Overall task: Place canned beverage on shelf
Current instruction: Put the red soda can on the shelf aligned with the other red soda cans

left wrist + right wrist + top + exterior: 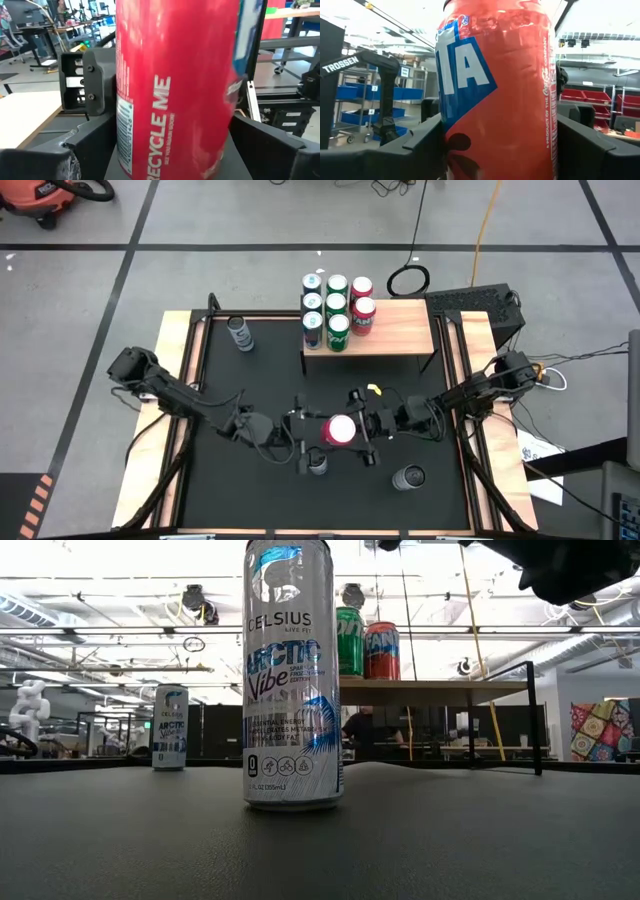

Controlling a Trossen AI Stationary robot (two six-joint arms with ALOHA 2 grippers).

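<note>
- Red aluminium beverage can (341, 430), count one: upright in the air above the matte black surface (250, 380), between both hands; judged the item next bound for the shelf.
- Left hand (305, 442), count one: at the can's 9 o'clock, fingers spread wide on either side of the can; whether they press it, cannot tell.
- Right hand (368, 430), count one: at the can's 3 o'clock, fingers likewise wide around the same can; contact cannot be told. Judged a handover or shared steadying.
- Light-wood shelf board on thin black legs (395, 330), count one: at 12 o'clock, well apart from the red can.
- Cans on the shelf, count eight, packed at its 9 o'clock end, leaving bare board: three white-blue (312, 302), three green (336, 302), two red (361, 308).
- Loose slim white-blue cans on the surface, count three: one at 10 o'clock (239, 332), one at 5 o'clock (408, 477), one just below the left hand (317, 464).
</note>
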